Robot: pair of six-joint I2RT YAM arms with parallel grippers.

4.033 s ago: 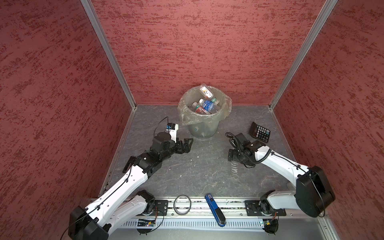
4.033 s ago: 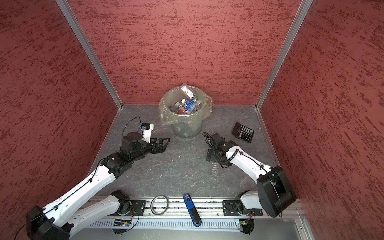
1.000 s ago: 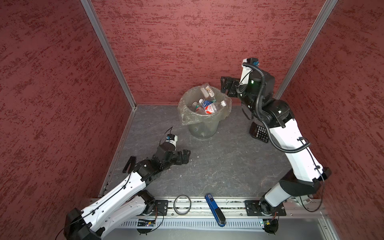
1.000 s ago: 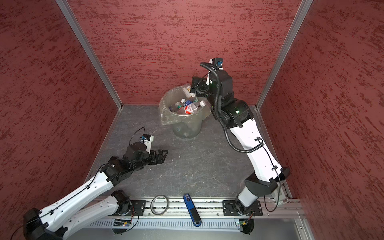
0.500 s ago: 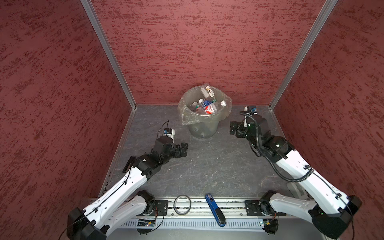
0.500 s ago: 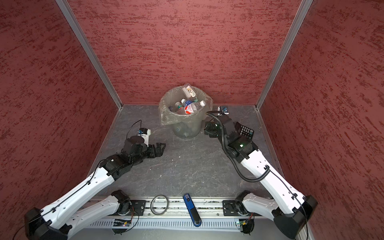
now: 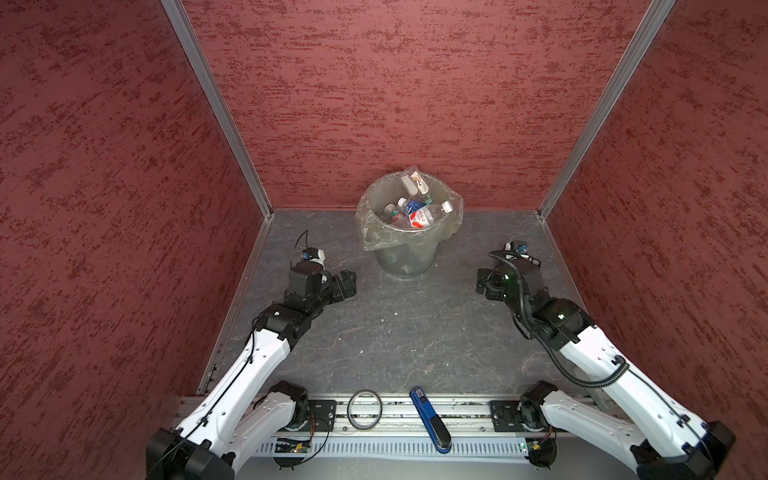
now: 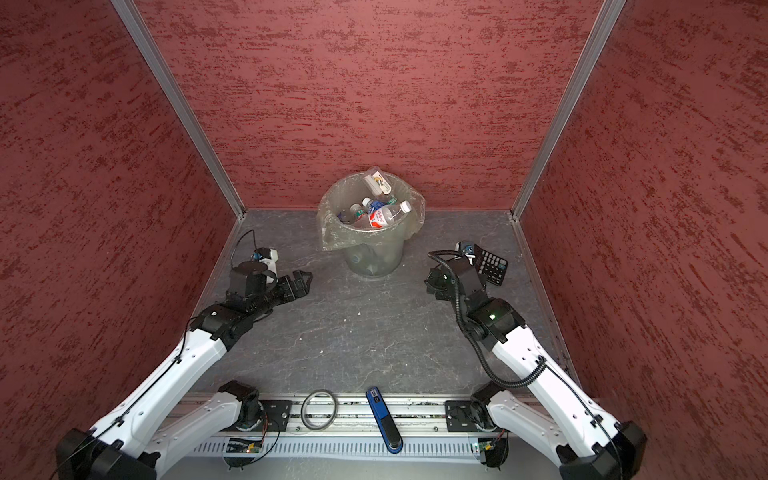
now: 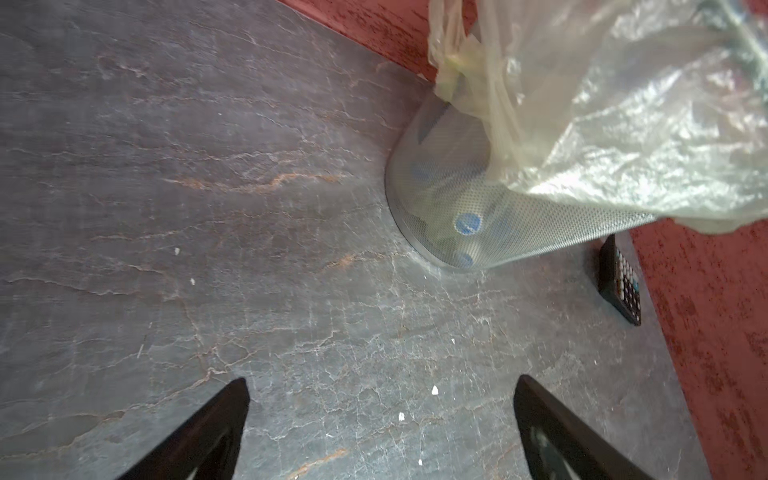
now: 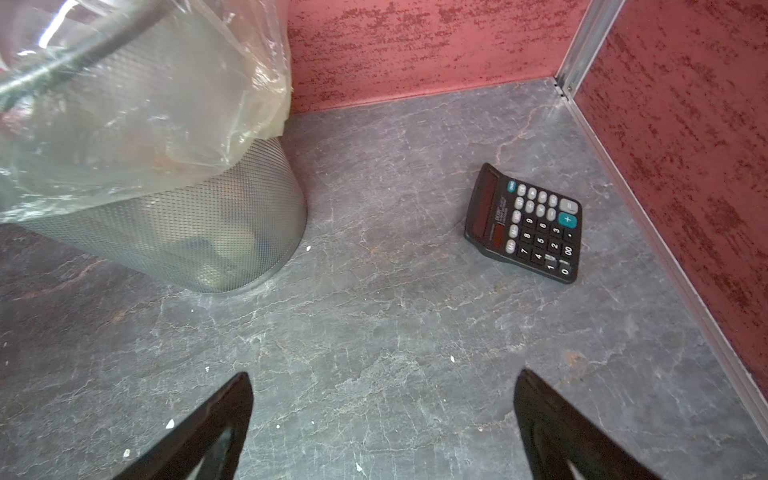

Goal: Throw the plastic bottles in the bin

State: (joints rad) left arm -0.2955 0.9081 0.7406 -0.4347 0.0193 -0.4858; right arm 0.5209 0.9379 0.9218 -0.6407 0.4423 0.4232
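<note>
The bin point(image 7: 405, 259) point(image 8: 374, 259) stands at the back middle of the table, its clear bag folded over the rim. Several plastic bottles point(image 7: 419, 216) point(image 8: 384, 216) lie piled inside it, and every bottle I see is in there. My left gripper point(image 7: 348, 282) point(image 8: 303, 282) hovers low to the bin's left, open and empty. To the bin's right my right gripper point(image 7: 482, 284) point(image 8: 430, 284) is also open and empty. Both wrist views show bare table between the spread jaws of the left gripper point(image 9: 382, 395) and the right gripper point(image 10: 382, 395), with the bin's mesh wall point(image 9: 478, 199) point(image 10: 187, 224) ahead.
A black calculator point(image 8: 490, 266) point(image 10: 525, 224) point(image 9: 621, 282) lies right of the bin near the right wall. On the front rail rest a blue-and-black stapler point(image 7: 430, 419) point(image 8: 384, 419) and a dark ring point(image 7: 365, 409) point(image 8: 318, 409). Red walls close in three sides.
My right arm has risen from low over the table and now hovers right of the bin. The left gripper has shifted slightly to the left.
</note>
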